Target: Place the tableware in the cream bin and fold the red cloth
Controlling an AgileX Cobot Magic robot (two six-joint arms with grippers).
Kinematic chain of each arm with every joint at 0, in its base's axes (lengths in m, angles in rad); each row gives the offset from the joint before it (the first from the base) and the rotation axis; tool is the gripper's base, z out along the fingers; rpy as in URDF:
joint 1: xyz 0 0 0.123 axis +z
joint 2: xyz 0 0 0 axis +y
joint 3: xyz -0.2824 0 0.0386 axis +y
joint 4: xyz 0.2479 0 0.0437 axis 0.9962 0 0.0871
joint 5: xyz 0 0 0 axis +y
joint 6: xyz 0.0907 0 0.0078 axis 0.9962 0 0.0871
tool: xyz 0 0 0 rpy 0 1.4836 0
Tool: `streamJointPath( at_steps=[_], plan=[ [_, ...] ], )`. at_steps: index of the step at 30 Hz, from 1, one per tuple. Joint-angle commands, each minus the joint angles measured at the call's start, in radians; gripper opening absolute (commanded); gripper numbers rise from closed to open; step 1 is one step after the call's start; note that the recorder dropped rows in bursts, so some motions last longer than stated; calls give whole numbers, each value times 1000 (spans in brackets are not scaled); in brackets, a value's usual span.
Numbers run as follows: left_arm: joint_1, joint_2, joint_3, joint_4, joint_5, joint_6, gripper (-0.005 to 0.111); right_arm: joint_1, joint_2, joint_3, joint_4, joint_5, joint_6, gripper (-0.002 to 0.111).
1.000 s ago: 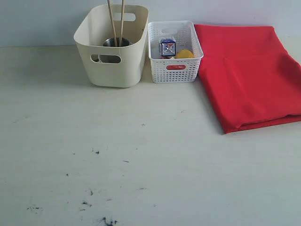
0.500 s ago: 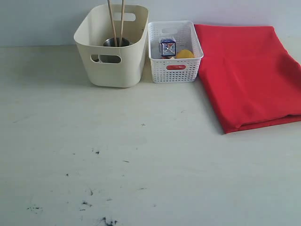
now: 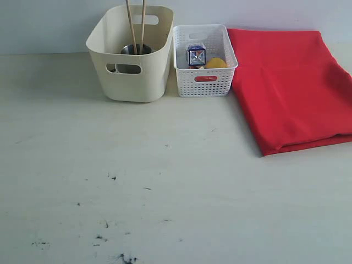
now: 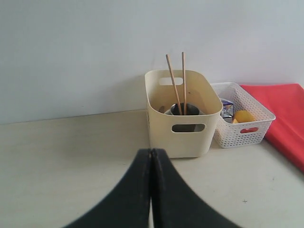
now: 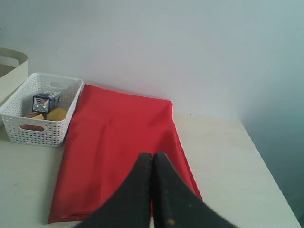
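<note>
1. My left gripper (image 4: pixel 150 153) and right gripper (image 5: pixel 152 156): jaws pressed together on both, nothing held.
2. Cream bin (image 3: pixel 132 82), just left of the white basket (image 3: pixel 204 82): the steel cup (image 3: pixel 135 49) sits inside with the chopsticks (image 3: pixel 133 25) standing in it (any other tableware is hidden below the rim).
3. Red cloth (image 3: pixel 291 82), just right of the basket: it lies flat and doubled over. I judge it light, limp and apt to sag, so I would pinch a near corner through both layers.

Smooth, faintly glossy plastic forms the large cream bin (image 3: pixel 132 82); the small white lattice basket (image 3: pixel 204 83) is plastic too. The red cloth (image 3: pixel 291 93) looks matt, the pale chopsticks (image 3: pixel 131 27) wooden.
</note>
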Motion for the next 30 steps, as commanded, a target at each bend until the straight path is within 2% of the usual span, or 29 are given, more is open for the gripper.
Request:
streamJointPath(
  at_steps=[1, 9, 18, 21, 26, 30],
  plan=[
    [3, -3, 2, -4, -15, -4, 0, -1, 1, 6, 0, -1, 2, 0],
    [3, -3, 1, 25, -15, 29, 0, -1, 1, 6, 0, -1, 0, 0],
    [3, -1, 22, -38, -57, 25, 0, -1, 1, 6, 0, -1, 1, 0],
    [3, -1, 72, -57, -129, 25, 0, -1, 1, 6, 0, -1, 1, 0],
    [3, -3, 201, -99, -344, 25, 0, -1, 1, 6, 0, -1, 1, 0],
    [7, -30, 274, -133, -435, 25, 0, -1, 1, 6, 0, -1, 1, 0]
  ],
)
